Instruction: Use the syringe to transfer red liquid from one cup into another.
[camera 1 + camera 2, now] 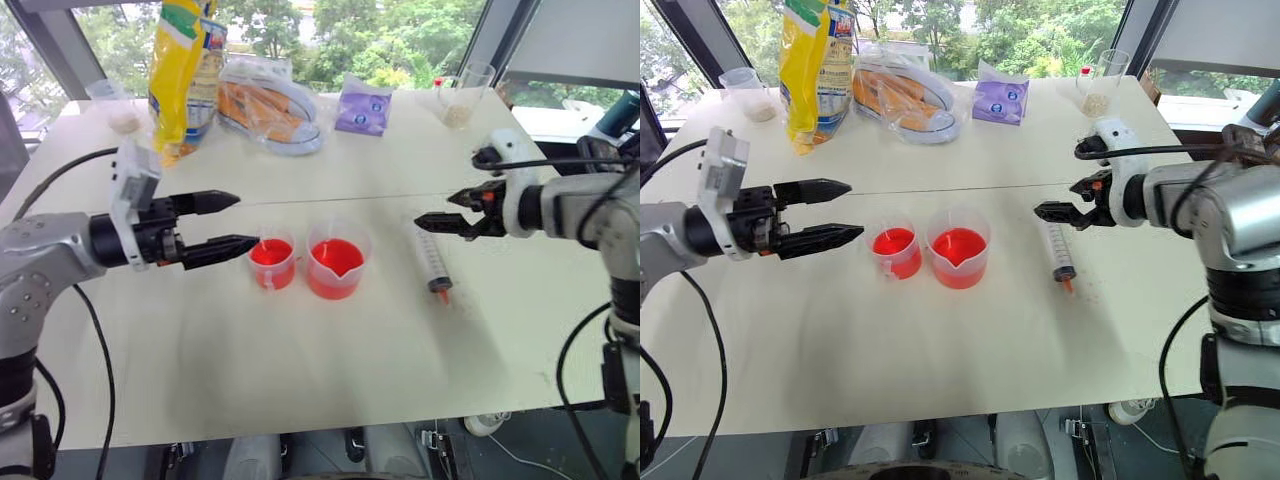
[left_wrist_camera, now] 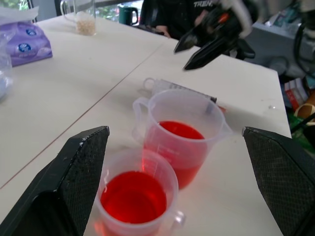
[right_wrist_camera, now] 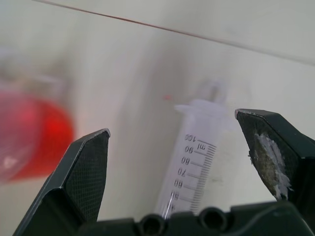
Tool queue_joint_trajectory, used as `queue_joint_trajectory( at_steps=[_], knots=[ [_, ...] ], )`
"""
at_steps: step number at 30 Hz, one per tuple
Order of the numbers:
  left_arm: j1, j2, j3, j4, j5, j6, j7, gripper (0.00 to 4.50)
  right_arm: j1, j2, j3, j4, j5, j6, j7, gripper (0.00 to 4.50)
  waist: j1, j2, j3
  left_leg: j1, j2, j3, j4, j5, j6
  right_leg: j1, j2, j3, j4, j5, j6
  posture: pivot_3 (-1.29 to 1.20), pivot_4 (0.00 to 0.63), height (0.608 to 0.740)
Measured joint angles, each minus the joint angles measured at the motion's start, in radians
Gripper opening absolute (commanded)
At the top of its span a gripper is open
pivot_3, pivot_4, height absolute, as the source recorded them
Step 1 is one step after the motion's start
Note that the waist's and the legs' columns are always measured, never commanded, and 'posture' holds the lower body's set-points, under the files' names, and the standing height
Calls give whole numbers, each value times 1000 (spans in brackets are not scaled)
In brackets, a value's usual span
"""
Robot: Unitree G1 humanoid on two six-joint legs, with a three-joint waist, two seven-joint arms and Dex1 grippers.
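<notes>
Syringe (image 1: 430,258): lying flat on the tabletop (image 1: 300,370), toward its right edge, beside the spouted beaker (image 1: 337,263); likely light, stiff, smooth and prone to roll; best taken across mid-barrel.
Cups: small narrow cup (image 1: 272,262) just beside the beaker; thin plastic, easily tipped, red liquid (image 2: 178,132) in both.
Writing: barrel scale reads 100, 90, 80, 70, 60, "ml".
Right hand (image 1: 447,222): spread, empty, above the syringe.
Left hand (image 1: 235,222): spread, empty, near the small cup.
</notes>
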Motion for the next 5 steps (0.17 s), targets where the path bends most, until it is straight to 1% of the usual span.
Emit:
queue_joint_trajectory(
  at_steps=[3, 5],
  knots=[
    [33, 21, 19, -10, -12, 5, -10, 4500, 74, -103, -69, -124, 81, -64, 139, 4464, 4, 0, 0, 0, 1, 0, 0, 0, 0, 0, -1, 0, 0, 0, 0, 0, 150, 740],
    [41, 22, 31, -13, -16, 9, -11, 4500, 124, -136, -111, -180, 112, -105, 191, 4464, 4, 0, 0, 0, 1, 0, 0, 0, 0, 1, -1, 0, -1, 0, 0, 0, 150, 740]
  ],
)
